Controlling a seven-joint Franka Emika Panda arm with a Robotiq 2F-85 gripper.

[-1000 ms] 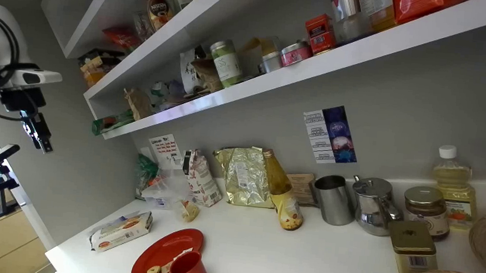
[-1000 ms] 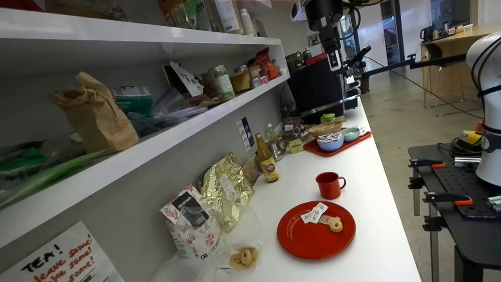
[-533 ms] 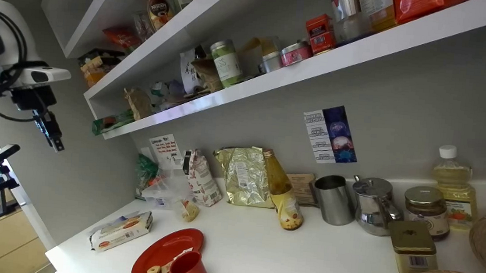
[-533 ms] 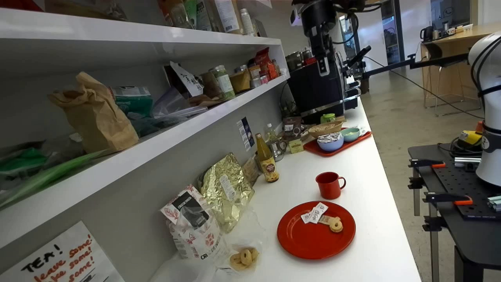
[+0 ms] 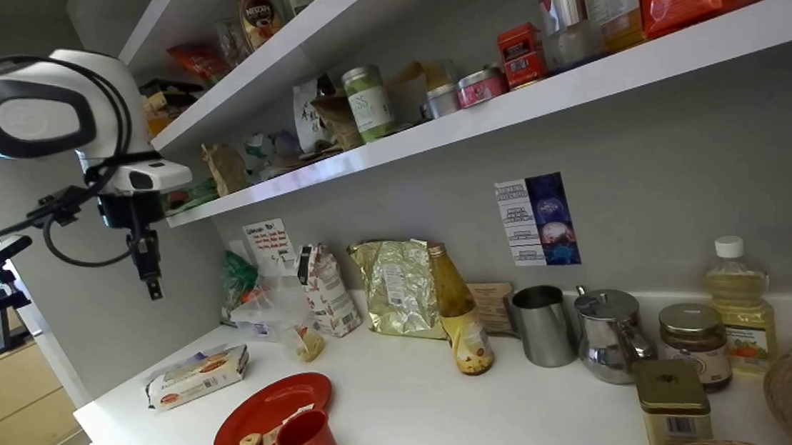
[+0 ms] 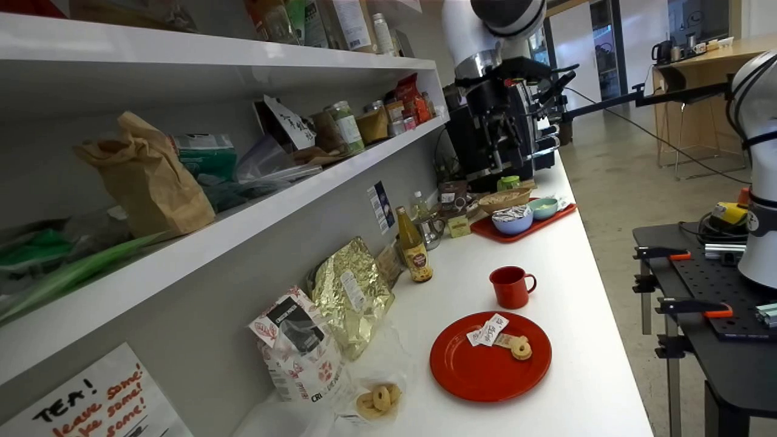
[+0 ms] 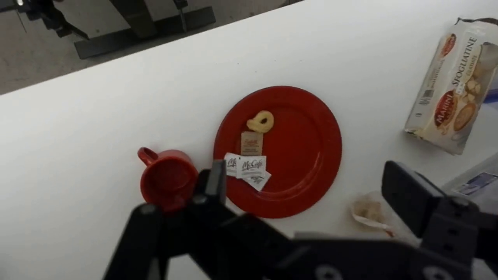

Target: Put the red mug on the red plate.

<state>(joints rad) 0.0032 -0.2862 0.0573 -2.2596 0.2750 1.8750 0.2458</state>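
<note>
The red mug (image 6: 510, 288) stands upright on the white counter, right beside the red plate (image 6: 449, 366). Both also show in an exterior view, the mug (image 5: 311, 441) in front of the plate (image 5: 258, 405). In the wrist view the mug (image 7: 169, 177) lies left of the plate (image 7: 299, 144), partly hidden by a finger; its handle points up-left. The plate carries paper packets (image 7: 252, 166) and a ring-shaped biscuit (image 7: 261, 121). My gripper (image 7: 308, 181) is open and empty, high above the counter; it also shows in both exterior views (image 5: 155, 293) (image 6: 496, 168).
A white shelf (image 5: 404, 133) with jars and bags overhangs the counter's back. A biscuit pack (image 7: 453, 89), a bag of rings (image 6: 377, 400), a gold bag (image 6: 352, 297) and a bottle (image 6: 414, 246) stand around. A red tray (image 6: 507, 237) with bowls lies farther along.
The arm and gripper have come down and moved to the right in one exterior view, and lower with more of the arm showing in another. The mug and plate have not moved.
</note>
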